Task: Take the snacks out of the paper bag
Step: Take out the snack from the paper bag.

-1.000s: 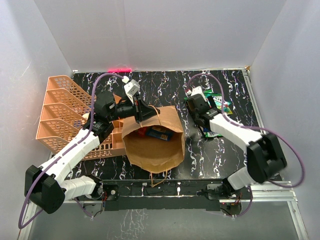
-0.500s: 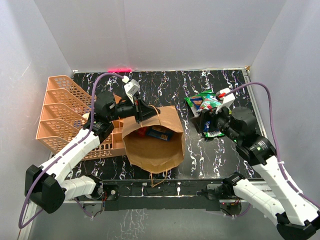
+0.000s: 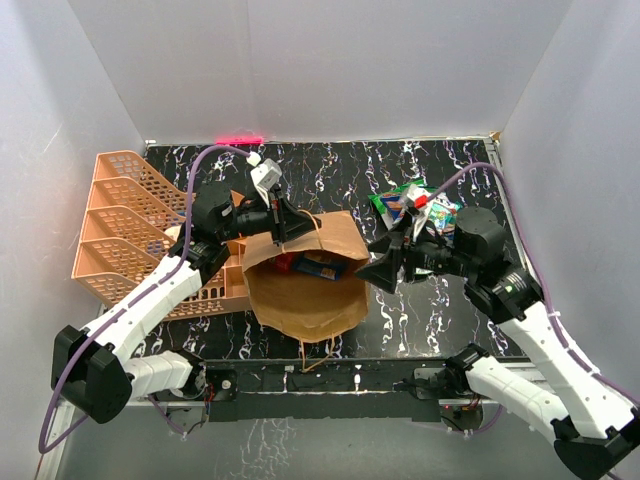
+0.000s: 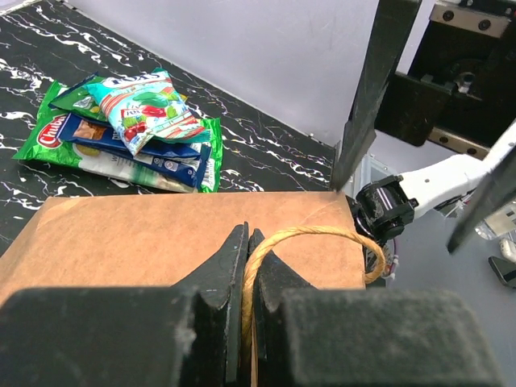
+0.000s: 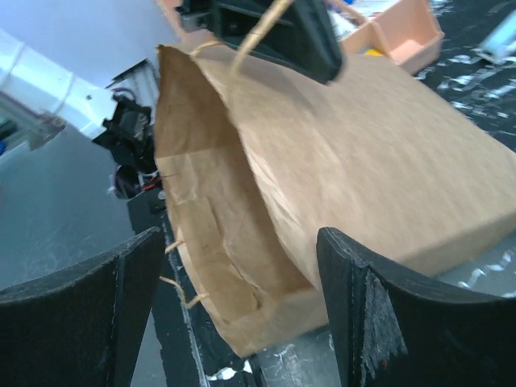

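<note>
The paper bag [image 3: 305, 290] sits in the middle of the black marbled table [image 3: 340, 170], close to the arms' side, with its mouth pulled wide open and facing the table's front edge. Inside the opening I can see a dark blue packet [image 3: 318, 266] with something red [image 3: 285, 263] just beside it, both lying against the brown paper. The left gripper [image 4: 247, 242] is at the bag's far upper lip, its fingers pressed together on the twisted loop handle [image 4: 322, 235]. The cord runs straight down between the two black pads and arches out to the right above the bag's edge. The right gripper [image 3: 378, 268] hangs just beside the bag's right edge and points toward it, its two fingers spread wide apart with nothing between them. From its own camera the bag's side and open mouth fill the gap between them, and I cannot tell whether either finger touches the paper. Behind that gripper, toward the far right of the table and apart from the bag, lies a pile of snacks [image 4: 129, 129]. It holds green and dark blue packets, with a pale one printed in red lying on top. An orange lattice tray [image 3: 115, 225] stands at the left of the table, and the left arm reaches over its near corner.
</note>
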Controlling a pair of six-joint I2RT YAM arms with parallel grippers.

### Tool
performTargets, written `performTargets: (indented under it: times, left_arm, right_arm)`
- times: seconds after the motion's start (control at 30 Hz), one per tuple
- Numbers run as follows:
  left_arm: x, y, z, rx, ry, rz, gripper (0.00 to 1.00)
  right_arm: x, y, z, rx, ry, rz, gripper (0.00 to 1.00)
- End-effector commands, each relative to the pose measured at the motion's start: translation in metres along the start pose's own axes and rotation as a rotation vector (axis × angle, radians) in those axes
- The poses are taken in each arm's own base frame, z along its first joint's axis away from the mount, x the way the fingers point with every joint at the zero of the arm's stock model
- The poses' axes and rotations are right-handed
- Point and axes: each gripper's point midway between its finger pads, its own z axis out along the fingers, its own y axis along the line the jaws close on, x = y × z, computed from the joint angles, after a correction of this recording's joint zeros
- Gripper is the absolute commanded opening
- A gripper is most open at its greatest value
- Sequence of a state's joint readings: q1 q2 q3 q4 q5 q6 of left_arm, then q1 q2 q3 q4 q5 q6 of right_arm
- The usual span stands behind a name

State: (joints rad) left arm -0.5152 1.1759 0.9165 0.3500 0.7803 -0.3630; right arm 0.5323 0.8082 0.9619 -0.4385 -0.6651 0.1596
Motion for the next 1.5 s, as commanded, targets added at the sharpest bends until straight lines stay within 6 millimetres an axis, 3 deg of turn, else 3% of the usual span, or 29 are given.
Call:
performTargets:
  times: [0.0, 0.13, 0.27, 0.6, 0.77, 0.83, 1.03, 1.17, 1.47]
  left_arm:
    - [-0.018, -0.005, 0.0, 0.008, -0.034, 0.054, 0.0]
    - [-0.017, -0.003, 0.001, 0.001, -0.029, 0.052, 0.0]
    - [-0.017, -0.004, 0.0, 0.001, -0.028, 0.054, 0.0]
    - [-0.024, -0.014, -0.001, 0.038, -0.05, 0.051, 0.0]
    - [-0.024, -0.017, -0.001, 0.058, -0.054, 0.039, 0.0]
    - [-0.025, -0.019, -0.001, 0.06, -0.058, 0.043, 0.0]
    - [-0.027, -0.023, -0.002, 0.076, -0.068, 0.038, 0.0]
    - [-0.029, -0.025, -0.003, 0.082, -0.075, 0.041, 0.0]
    - [-0.033, -0.03, -0.006, 0.09, -0.085, 0.049, 0.0]
  right_arm:
    - [-0.03, 0.031, 0.033, -0.092, -0.044, -0.108, 0.78]
    - [-0.02, 0.081, 0.071, -0.143, 0.005, -0.211, 0.8]
    - [0.002, 0.12, 0.095, -0.149, 0.053, -0.318, 0.79]
    - [0.075, 0.125, 0.11, -0.048, 0.173, -0.665, 0.69]
    - [0.098, 0.088, 0.124, 0.111, 0.214, -0.783, 0.51]
    - [0.104, 0.069, 0.129, 0.215, 0.226, -0.836, 0.48]
    - [0.119, 0.008, 0.14, 0.525, 0.294, -0.974, 0.28]
    - [0.123, -0.028, 0.148, 0.621, 0.318, -0.955, 0.27]
    - [0.137, -0.077, 0.167, 0.632, 0.325, -0.936, 0.28]
